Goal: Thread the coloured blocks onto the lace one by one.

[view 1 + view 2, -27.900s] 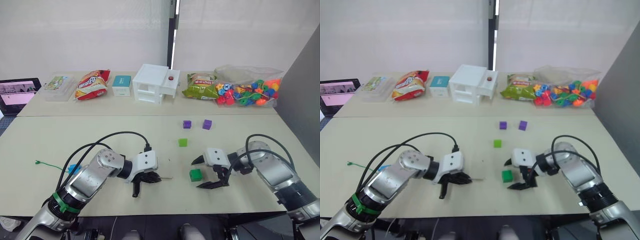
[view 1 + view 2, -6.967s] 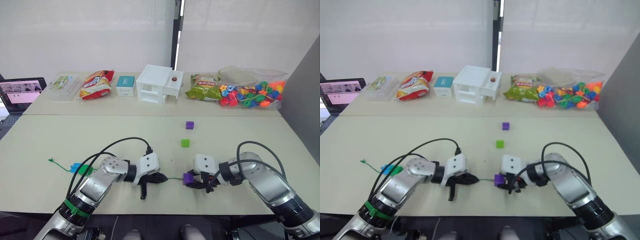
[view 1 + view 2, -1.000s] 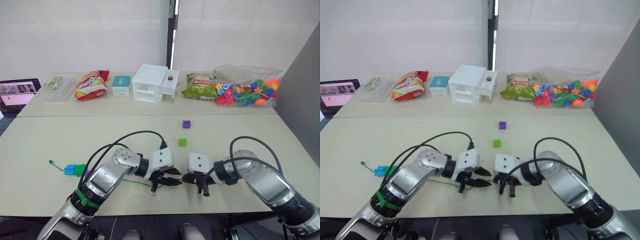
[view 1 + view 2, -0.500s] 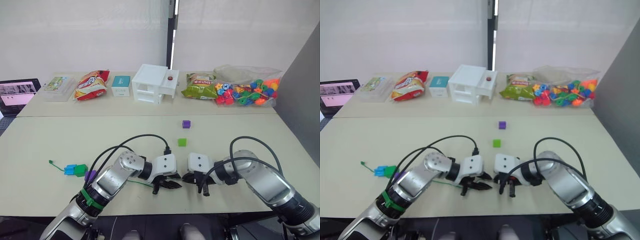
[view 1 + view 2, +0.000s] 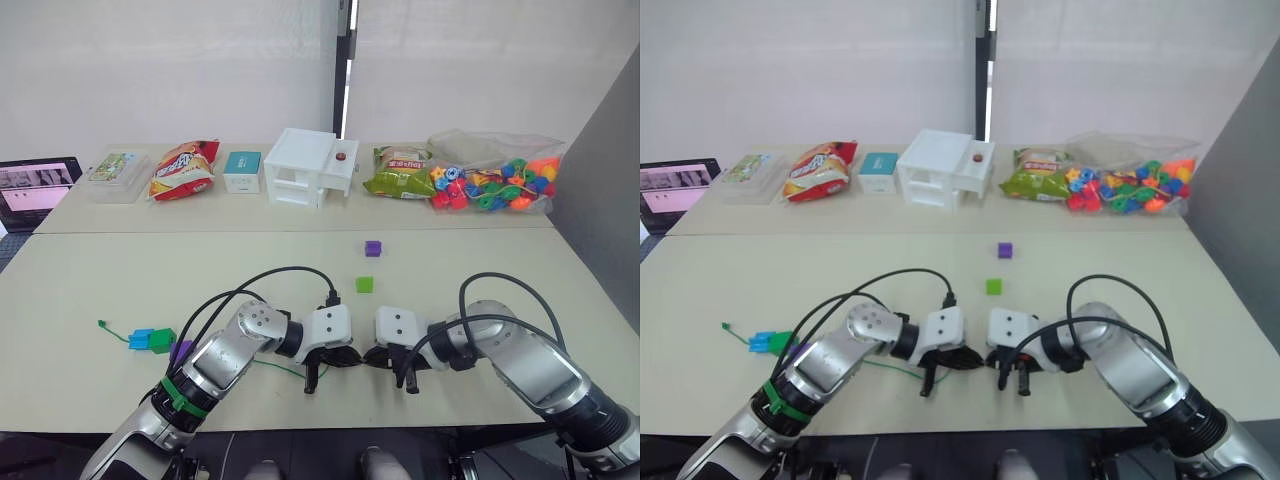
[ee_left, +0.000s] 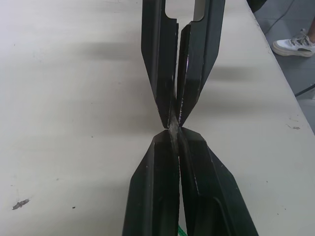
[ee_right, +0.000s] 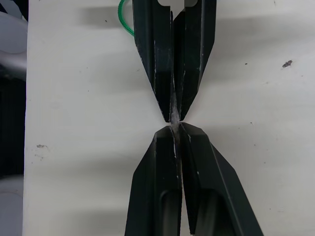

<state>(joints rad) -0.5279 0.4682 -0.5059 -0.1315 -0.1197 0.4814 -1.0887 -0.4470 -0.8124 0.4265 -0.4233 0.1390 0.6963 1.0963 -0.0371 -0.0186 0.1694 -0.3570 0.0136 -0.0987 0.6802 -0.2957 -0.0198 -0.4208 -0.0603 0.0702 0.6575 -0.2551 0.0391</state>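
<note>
Left gripper (image 5: 345,358): black fingers pinched together on the grey metal tip of the thin green lace (image 5: 281,367), which trails behind it. Right gripper (image 5: 372,357): fingers likewise clamped on that tip, tip-to-tip with the left. Light green plastic cube (image 5: 365,284) and purple cube (image 5: 373,248) lie beyond both.

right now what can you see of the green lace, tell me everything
The lace is a thin green cord lying slack on the beige table. Its knotted end sits far out on the robot's left. From there it passes through blue, dark green and purple blocks, then curves towards the grippers. Its grey tip is pinched where the left gripper and right gripper meet tip to tip, both shut on it.
</note>
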